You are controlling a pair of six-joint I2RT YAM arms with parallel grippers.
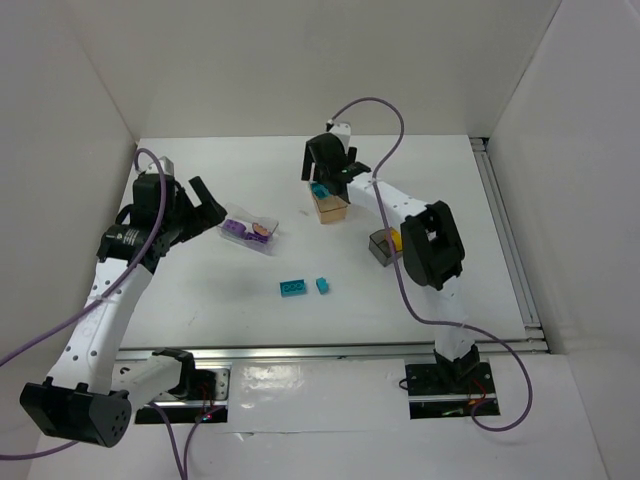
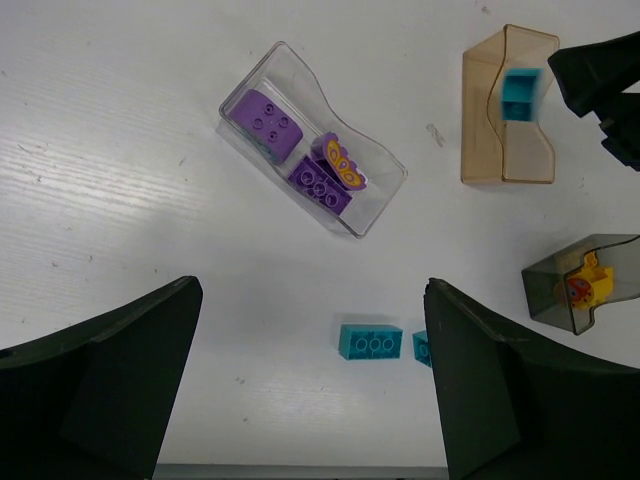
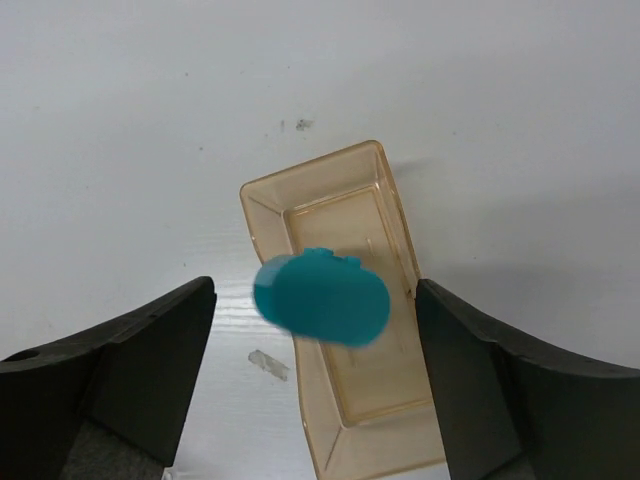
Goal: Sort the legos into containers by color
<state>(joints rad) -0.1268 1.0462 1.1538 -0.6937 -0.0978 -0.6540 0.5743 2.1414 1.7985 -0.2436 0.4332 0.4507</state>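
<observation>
My right gripper [image 3: 315,335] is open over the peach-orange bin [image 3: 372,410]. A rounded teal piece [image 3: 322,297] is blurred between the fingers, touching neither, above the bin's left rim. It also shows over that bin in the top view [image 1: 319,189] and in the left wrist view [image 2: 519,92]. My left gripper [image 2: 312,390] is open and empty above the table. A clear bin [image 2: 380,205] holds purple bricks [image 2: 268,123]. A dark grey bin [image 2: 556,296] holds a yellow piece [image 2: 592,284]. A teal brick [image 2: 371,341] and a smaller teal one [image 2: 421,347] lie on the table.
White walls enclose the table on three sides. A metal rail [image 1: 510,240] runs along the right edge, and another [image 1: 330,352] along the front. The right arm's elbow [image 1: 432,245] hangs just over the grey bin [image 1: 381,246].
</observation>
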